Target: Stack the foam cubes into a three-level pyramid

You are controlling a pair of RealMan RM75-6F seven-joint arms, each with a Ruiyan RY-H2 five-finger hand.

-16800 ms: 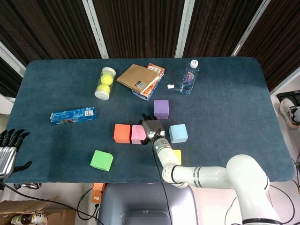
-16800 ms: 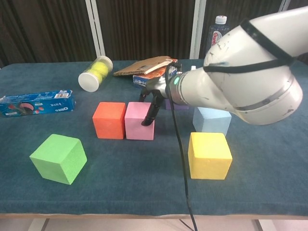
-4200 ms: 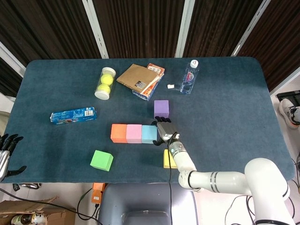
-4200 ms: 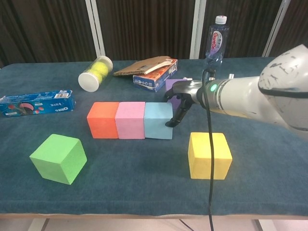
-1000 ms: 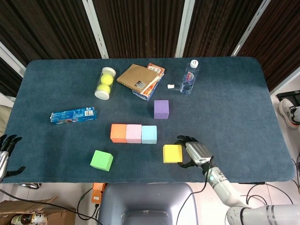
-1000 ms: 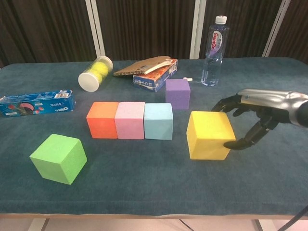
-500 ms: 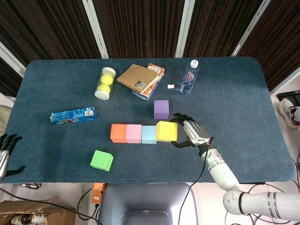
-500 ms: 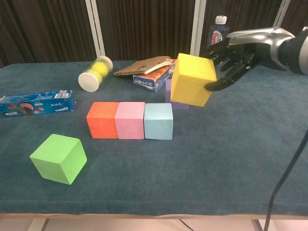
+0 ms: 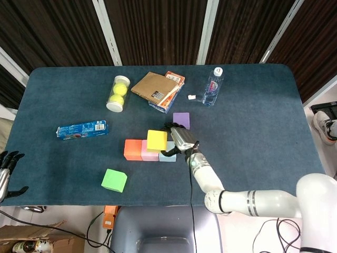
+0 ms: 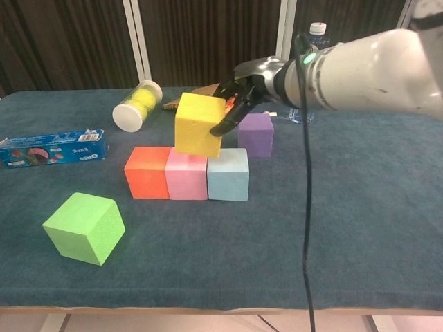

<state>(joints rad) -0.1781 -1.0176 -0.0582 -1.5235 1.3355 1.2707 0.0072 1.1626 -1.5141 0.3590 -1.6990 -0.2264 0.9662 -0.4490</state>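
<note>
My right hand [image 9: 179, 140] [image 10: 243, 97] grips a yellow cube [image 9: 157, 140] [image 10: 199, 125], tilted, just above the pink cube [image 10: 185, 178] and light blue cube [image 10: 228, 173]. Those two stand in a row with an orange cube [image 9: 132, 149] [image 10: 147, 172], side by side and touching. A purple cube [image 9: 181, 120] [image 10: 256, 134] stands behind the row. A green cube [image 9: 114, 180] [image 10: 84, 227] lies apart at the front left. My left hand [image 9: 6, 168] hangs off the table's left edge, fingers apart, holding nothing.
A tube of tennis balls [image 9: 118, 93], a brown notebook on a box [image 9: 158, 90] and a water bottle [image 9: 213, 86] lie along the back. A blue biscuit packet [image 9: 81, 129] lies at the left.
My right hand has carried the yellow cube leftward and lower, from right of the row to just over the pink and blue cubes.
</note>
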